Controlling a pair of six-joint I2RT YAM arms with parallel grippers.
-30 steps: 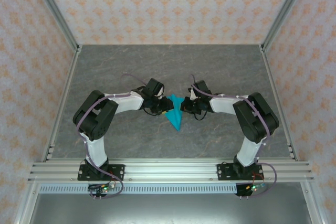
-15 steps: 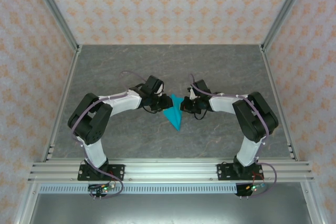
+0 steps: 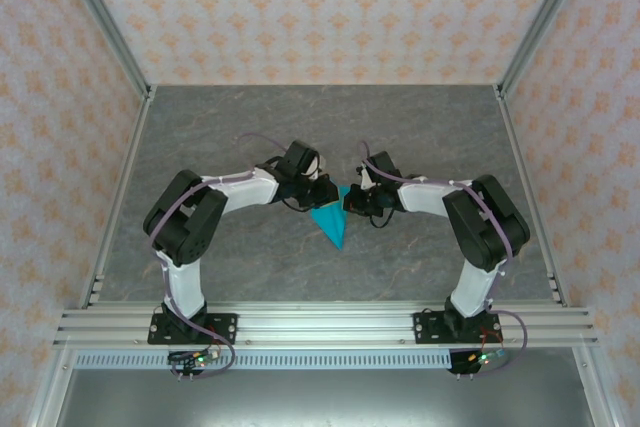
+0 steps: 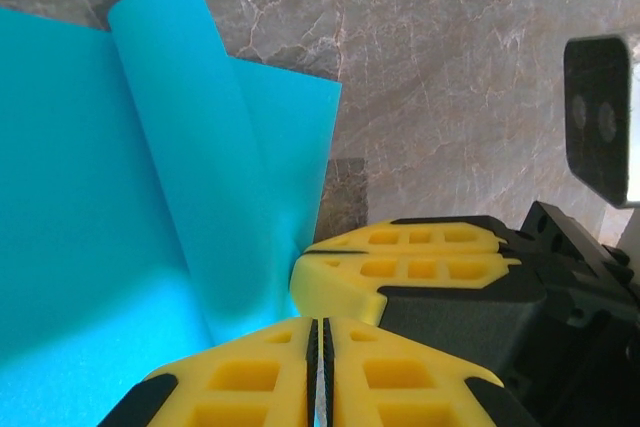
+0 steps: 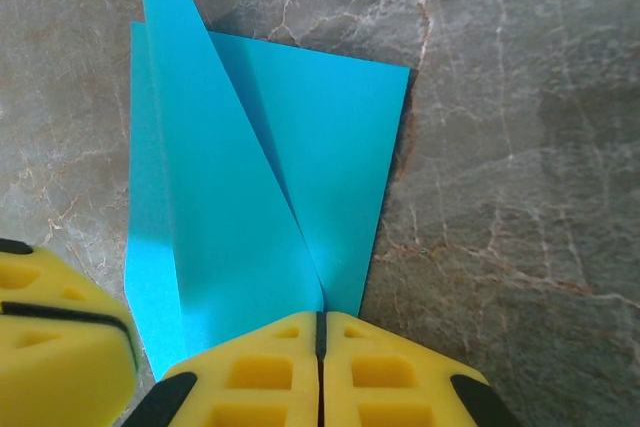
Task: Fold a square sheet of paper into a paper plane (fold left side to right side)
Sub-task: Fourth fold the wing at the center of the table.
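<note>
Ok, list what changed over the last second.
The left pincer swung right onto the wide end of the folded cyan-blue paper plane and closed its jaws; whether it pinches paper is unclear. The right pincer stayed shut at the plane's other edge, and the plane kept its place on the grey table.

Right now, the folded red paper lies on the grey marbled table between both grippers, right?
No: the folded paper is cyan-blue, not red (top external view). It lies on the grey marbled table between the left gripper and right gripper.
</note>
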